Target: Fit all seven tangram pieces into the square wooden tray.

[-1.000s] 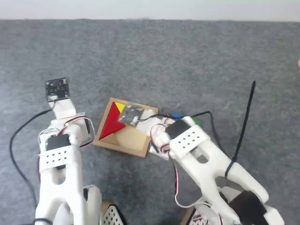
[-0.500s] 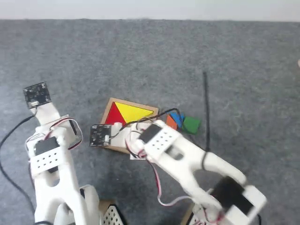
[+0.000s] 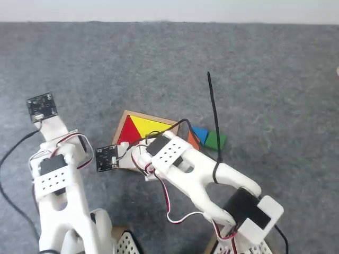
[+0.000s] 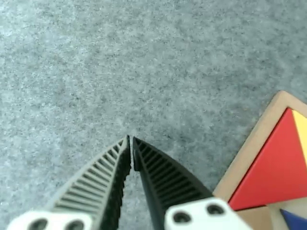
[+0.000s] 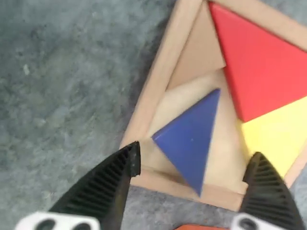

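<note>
Grey carpet [image 3: 254, 69] is carrying everything. Left gripper [image 4: 130, 140] is sitting closed and empty beside the wooden tray [image 5: 158, 86]. Right gripper [image 5: 194, 158] is hovering wide open over the blue triangle [image 5: 189, 139], which is lying in the tray by the red triangle [image 5: 254, 62] and yellow triangle [image 5: 273, 134]. Looks mid-fill. Next move is likely fetching the orange piece [image 3: 193, 139], loose blue piece [image 3: 200, 134] or green piece [image 3: 215, 140] just beyond the tray.

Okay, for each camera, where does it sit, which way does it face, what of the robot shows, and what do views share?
High view: fixed overhead, looking down at the tray on the mat; left arm and right arm show.
Left wrist view: on the left wrist, facing down past the shut left hand at mat, tray corner and red piece.
Right wrist view: on the right wrist, facing down through the open right hand at the blue piece in the tray.
Shared: all three show tray and red piece.
</note>
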